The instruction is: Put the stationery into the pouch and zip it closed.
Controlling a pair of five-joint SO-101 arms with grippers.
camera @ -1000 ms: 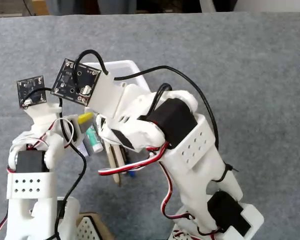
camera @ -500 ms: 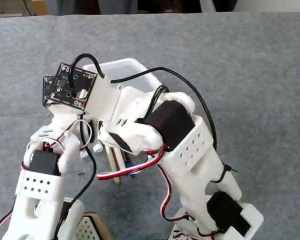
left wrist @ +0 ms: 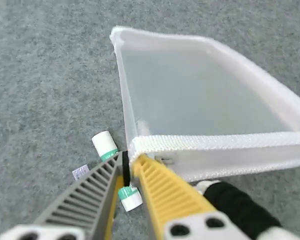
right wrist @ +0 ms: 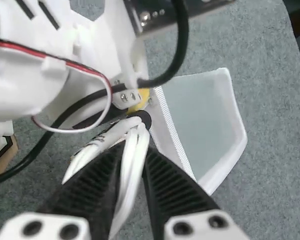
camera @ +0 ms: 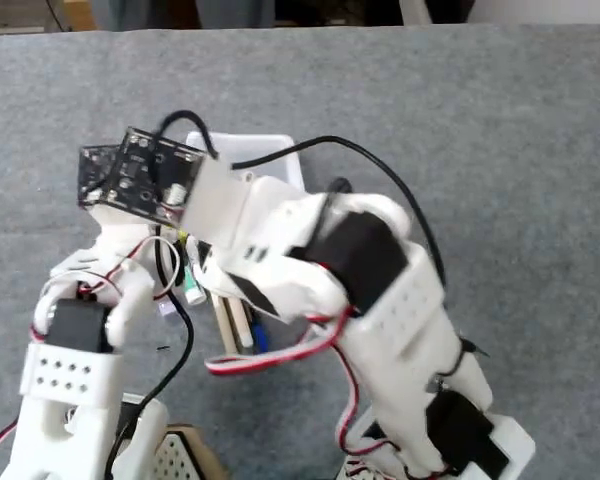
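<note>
Under the arms (camera: 310, 250), pouch (camera: 270, 150) half hidden, stationery (camera: 240, 322) partly covered.

White pouch (left wrist: 200, 95), grey table (left wrist: 40, 75), yellow-and-grey left hand (left wrist: 128, 162), green-banded white tube (left wrist: 104, 145), blue pen (right wrist: 131, 145)

- The worktop (camera: 500, 120) is covered all over in a grey, felt-like cloth.
- A translucent white pouch (camera: 280, 152) (left wrist: 200, 95) lies left of centre on the cloth.
- A small white tube with a green band (camera: 192, 288) (left wrist: 104, 145) lies on the cloth just left of the pouch's near end.
- A tiny paper label (camera: 166, 308) (left wrist: 80, 172) lies just near and left of the tube.
- Pale wooden sticks (camera: 235, 325) and a blue pen (camera: 260, 338) lie side by side, nearer than the pouch.
</note>
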